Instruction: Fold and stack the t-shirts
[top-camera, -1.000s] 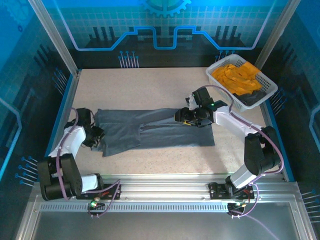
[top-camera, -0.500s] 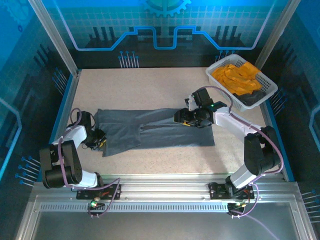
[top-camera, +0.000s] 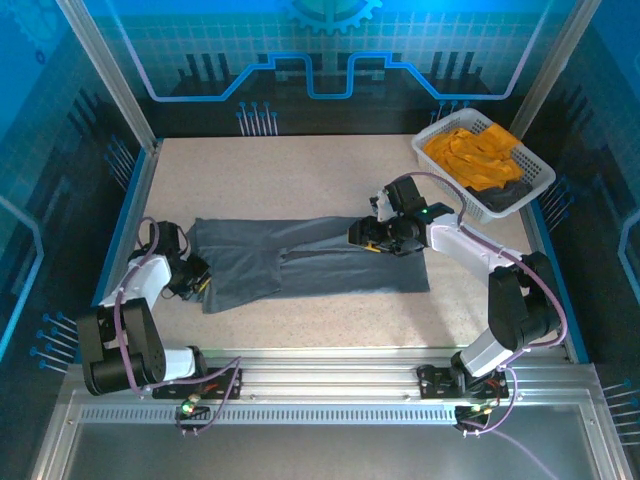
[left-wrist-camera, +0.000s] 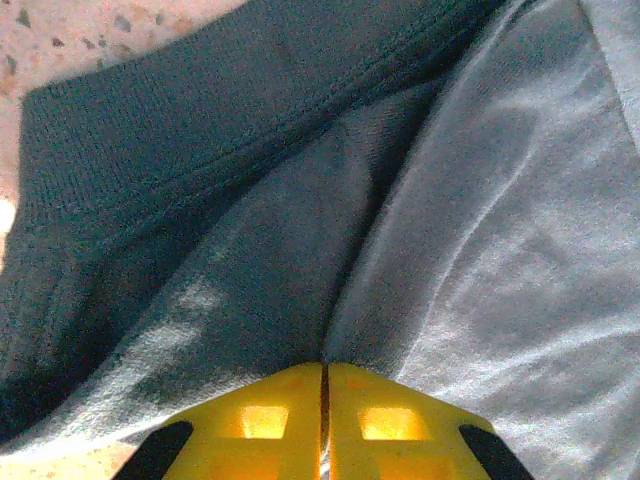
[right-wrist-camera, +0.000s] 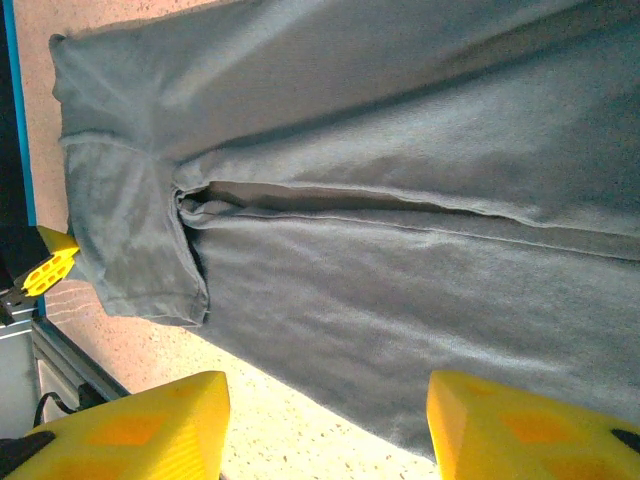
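The slate grey t-shirt (top-camera: 310, 262) lies folded into a long strip across the middle of the table, sleeves toward the left. At its left edge my left gripper (top-camera: 196, 279) is low on the cloth. In the left wrist view its yellow fingers (left-wrist-camera: 260, 420) are pressed together with a ridge of the grey t-shirt (left-wrist-camera: 480, 250) running into their tips. My right gripper (top-camera: 366, 236) hovers open over the shirt's right half. Its fingers (right-wrist-camera: 130, 430) stand wide apart above the grey t-shirt's (right-wrist-camera: 400, 250) hem and bare table. Orange-yellow t-shirts (top-camera: 474, 154) lie bunched in the basket.
The white lattice basket (top-camera: 447, 183) stands at the back right corner, with a dark cloth (top-camera: 506, 194) in its near end. Blue rails edge the table left and right. The aluminium frame with both arm bases runs along the near edge.
The left arm's wrist swung toward the near side and back, tugging the shirt's left edge slightly. The right arm has stayed still.
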